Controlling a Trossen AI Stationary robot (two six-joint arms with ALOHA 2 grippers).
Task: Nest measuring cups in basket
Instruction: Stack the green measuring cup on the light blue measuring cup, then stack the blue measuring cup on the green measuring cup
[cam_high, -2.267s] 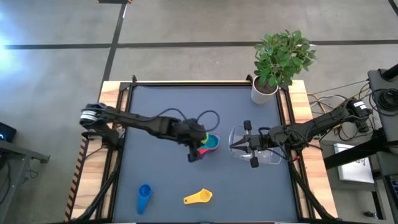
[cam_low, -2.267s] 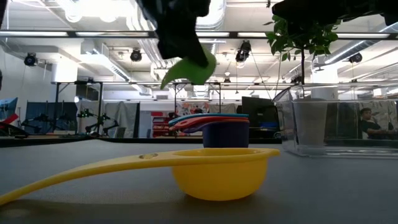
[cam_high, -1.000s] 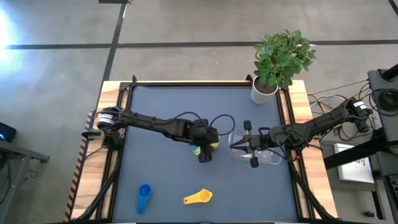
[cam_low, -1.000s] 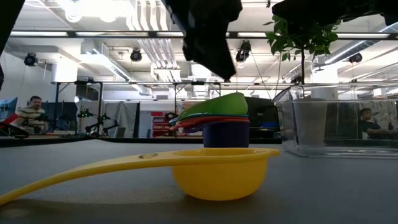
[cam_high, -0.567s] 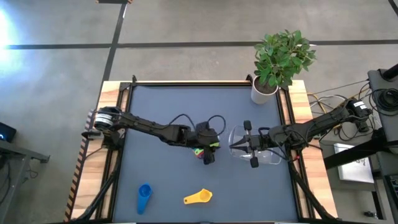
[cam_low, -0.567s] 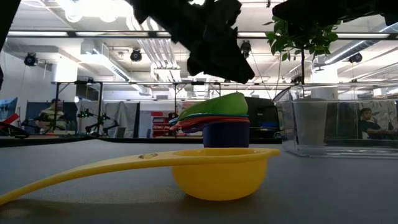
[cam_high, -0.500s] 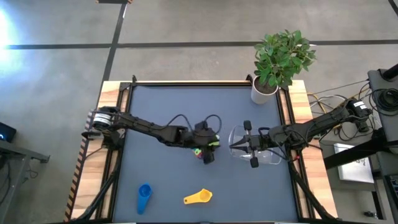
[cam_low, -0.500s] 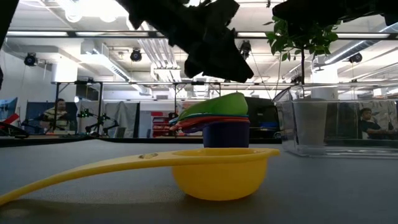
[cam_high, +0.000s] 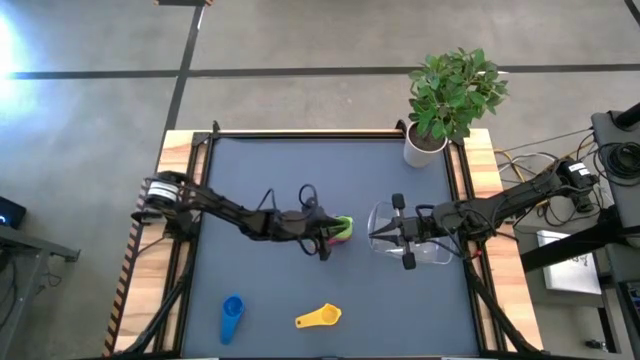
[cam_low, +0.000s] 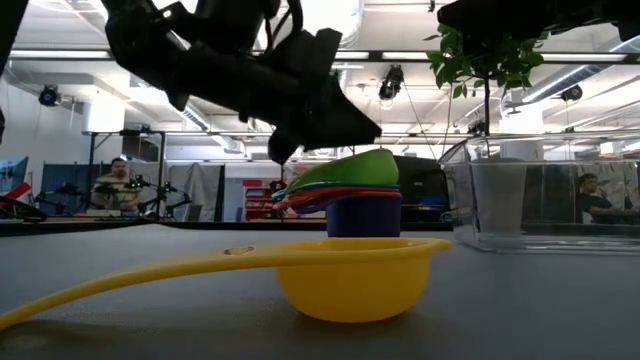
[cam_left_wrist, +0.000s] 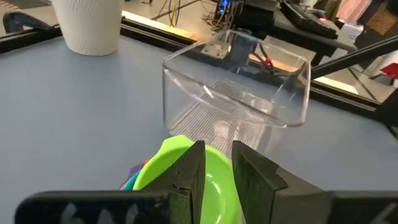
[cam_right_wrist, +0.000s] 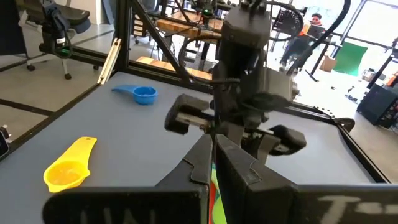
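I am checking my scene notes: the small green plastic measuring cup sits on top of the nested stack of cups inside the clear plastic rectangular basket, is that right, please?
Not quite. The small green plastic measuring cup does top the nested stack of cups, but the stack stands on the table beside the clear plastic rectangular basket, not inside it. The low view shows this.

- yellow measuring cup (cam_low: 350, 280) front centre, bowl on the table (cam_low: 560, 310), long handle running to lower left
- behind it, stack of nested cups (cam_low: 345, 195): dark blue base, red and blue rims above, green cup (cam_low: 355, 168) on top, tilted
- left gripper (cam_low: 330, 120) upper centre, dark, just above the stack's handle side
- clear basket (cam_low: 540, 195) at right, upright on the table
- plant leaves (cam_low: 490, 60) upper right
- person (cam_low: 120, 185) seated far left in the background, another person (cam_low: 590, 200) seen through the basket
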